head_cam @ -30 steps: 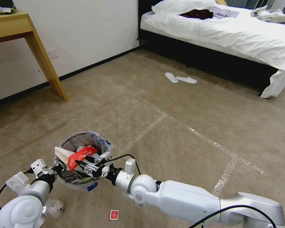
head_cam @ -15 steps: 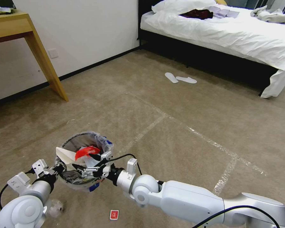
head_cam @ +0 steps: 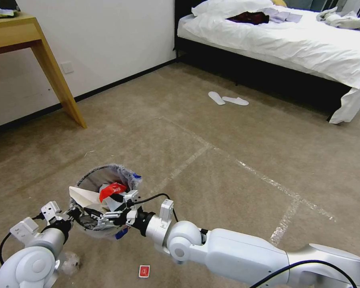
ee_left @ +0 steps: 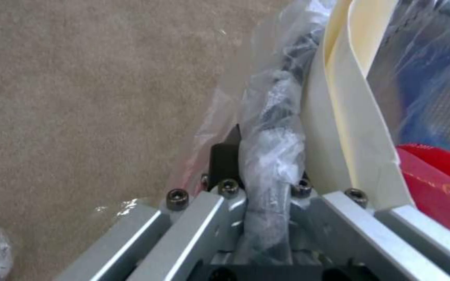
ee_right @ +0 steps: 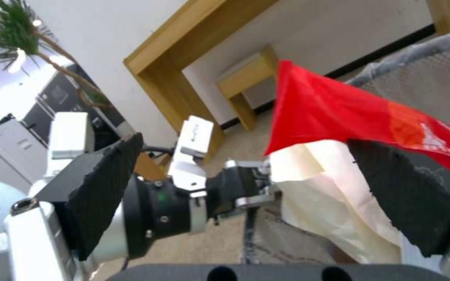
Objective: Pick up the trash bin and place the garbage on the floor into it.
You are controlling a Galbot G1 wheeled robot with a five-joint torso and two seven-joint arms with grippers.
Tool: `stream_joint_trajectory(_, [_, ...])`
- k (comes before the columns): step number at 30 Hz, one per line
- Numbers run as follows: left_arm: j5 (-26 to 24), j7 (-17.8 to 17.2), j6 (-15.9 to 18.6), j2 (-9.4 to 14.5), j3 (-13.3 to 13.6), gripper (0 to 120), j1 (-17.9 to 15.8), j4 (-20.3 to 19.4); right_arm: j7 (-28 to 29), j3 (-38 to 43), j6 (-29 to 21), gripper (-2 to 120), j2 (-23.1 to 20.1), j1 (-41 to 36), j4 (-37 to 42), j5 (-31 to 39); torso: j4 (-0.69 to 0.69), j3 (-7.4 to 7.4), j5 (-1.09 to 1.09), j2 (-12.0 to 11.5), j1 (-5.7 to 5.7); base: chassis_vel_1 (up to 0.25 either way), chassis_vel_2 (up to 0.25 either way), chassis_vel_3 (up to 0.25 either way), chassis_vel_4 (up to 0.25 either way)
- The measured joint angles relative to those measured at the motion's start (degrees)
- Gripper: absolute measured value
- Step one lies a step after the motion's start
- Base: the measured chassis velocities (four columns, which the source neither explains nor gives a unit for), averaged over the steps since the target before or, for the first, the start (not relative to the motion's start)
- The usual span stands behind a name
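Floor: beige-brown short-pile carpet, shiny clear tape lines crossing it in a grid. Lying directly on it: a small red wrapper near the robot; a crumpled clear plastic piece beside the left arm; two white slippers lying together near the bed.

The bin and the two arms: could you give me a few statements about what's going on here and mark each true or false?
1. The left gripper is clamped on the bin's rim. True.
2. The right gripper is open over the bin. True.
3. The red wrapper lies on the floor. False: it is at the bin's mouth.
4. A small red packet lies on the floor. True.
5. The bin is empty. False: it holds white paper.
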Motion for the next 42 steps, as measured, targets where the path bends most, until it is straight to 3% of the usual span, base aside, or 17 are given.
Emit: stream_joint_trajectory(42, [-0.3,-0.3,0.2,0.9,-0.3,1,-0.9,1.2,-1.3,6.3,1.0,85,-8.9,-2.0,14.9,0.7,0.00,0.00,0.00,0.0,0.00,0.000,0.000,0.000,0.000])
